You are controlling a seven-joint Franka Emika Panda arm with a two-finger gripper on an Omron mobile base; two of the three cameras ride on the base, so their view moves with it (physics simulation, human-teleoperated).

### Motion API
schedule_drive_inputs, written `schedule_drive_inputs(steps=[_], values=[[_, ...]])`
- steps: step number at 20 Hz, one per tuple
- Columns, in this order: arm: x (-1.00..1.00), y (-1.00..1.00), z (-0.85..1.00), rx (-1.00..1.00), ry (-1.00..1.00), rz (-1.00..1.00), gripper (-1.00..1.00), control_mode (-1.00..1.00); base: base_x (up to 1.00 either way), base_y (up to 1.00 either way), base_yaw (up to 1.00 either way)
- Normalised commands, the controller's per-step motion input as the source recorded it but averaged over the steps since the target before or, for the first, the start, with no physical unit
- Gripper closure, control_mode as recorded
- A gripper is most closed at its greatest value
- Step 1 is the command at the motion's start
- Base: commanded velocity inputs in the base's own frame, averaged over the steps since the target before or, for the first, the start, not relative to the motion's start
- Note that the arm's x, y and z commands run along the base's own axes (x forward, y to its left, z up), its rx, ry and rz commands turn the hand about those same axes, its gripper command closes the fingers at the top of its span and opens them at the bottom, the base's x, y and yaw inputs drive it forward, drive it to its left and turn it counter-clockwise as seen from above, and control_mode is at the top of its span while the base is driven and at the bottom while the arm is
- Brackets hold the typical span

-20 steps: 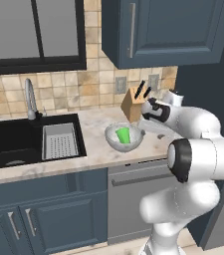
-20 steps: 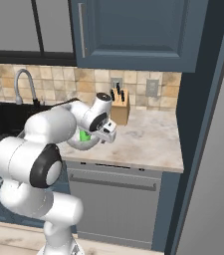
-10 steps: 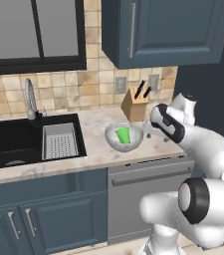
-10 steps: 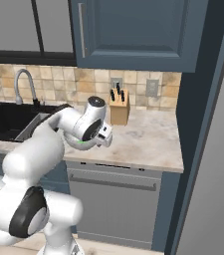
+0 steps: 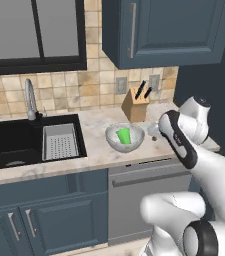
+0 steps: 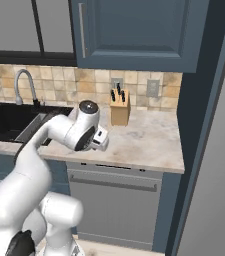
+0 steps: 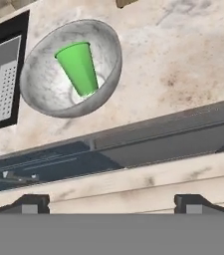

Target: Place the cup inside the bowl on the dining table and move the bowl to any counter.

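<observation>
Speckled glassy round bowl holds smooth green cup.

white arm bent at elbow, forearm reaching forward; hand open wide, holding nothing.

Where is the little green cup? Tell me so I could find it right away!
Look at the counter with the black sink and find the wooden knife block by the tiled wall. Just in front of it sits a grey glassy bowl, and the cup lies tilted inside, the one bright green thing there.
</observation>
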Motion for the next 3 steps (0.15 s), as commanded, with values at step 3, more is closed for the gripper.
schedule_drive_inputs(steps=[3], values=[[-0.43,0.08,0.22,0.0,-0.05,0.0,-1.0,-1.0,0.0,0.0,0.0]])
